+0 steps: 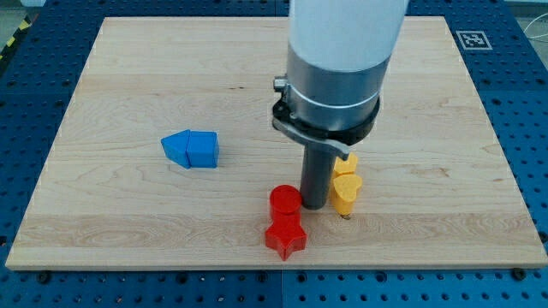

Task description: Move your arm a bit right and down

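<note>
Dark and matte, the rod hangs straight down from a silver collar and a broad white arm segment that fills the view's top centre. My tip point(314, 205) meets the wooden board point(128, 77) a little below the board's middle, toward the view's bottom. The rod is plain and round, with no jaws or fingers on it — nothing is clenched or grasped, and it only rests its end on the wood.

Around my tip the blocks sit close. At about nine o'clock, just beside the rod and seemingly touching it, stands a red cylinder point(284, 203). At about seven o'clock, below that cylinder and touching it, lies a red star-shaped block point(285, 237). At three o'clock, just beside the rod, is a yellow heart-like block point(346, 190); whether it touches the rod cannot be told. Another yellow block point(348, 162) sits right above it at about one o'clock, partly hidden by the collar, so its shape is unclear.

Well apart, at about ten o'clock from my tip, two blue blocks rest together in the view's left half — a blue wedge-like piece point(176, 147) touching a blue cube.

The board lies on a blue perforated table point(522, 103).
</note>
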